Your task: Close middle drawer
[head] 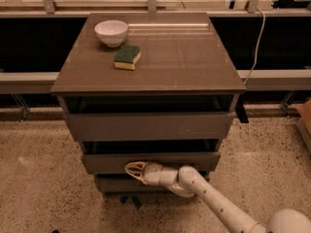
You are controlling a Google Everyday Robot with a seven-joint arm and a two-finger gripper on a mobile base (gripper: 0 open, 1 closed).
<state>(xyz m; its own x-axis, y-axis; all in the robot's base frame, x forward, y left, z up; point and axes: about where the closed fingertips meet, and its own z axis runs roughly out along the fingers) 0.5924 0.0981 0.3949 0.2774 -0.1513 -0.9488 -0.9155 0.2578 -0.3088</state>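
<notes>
Nearest of all, at the bottom right, a white jointed robot arm (214,203) reaches up and leftward over a speckled floor (39,169) toward a grey-brown cabinet (194,57) with three drawers. At the arm's end, the gripper (129,169) lies against the front of the cabinet, low down and a little left of its centre. Its two pale fingers (137,165) are drawn together at the tips and hold nothing. They touch the plain front strip of the middle drawer (184,161), which stands a little way out of the cabinet, with a dark gap showing above the strip. Just under it, the narrower, darker lowest drawer (109,184) sits at the cabinet's foot. Above it, the top drawer (146,126), with a taller front panel, is also pulled out a little. On the cabinet's flat top, toward the back left, a green and yellow sponge (127,57) lies just in front of a white bowl (111,32). Behind the cabinet's right side, a pale cable (257,42) hangs down.
</notes>
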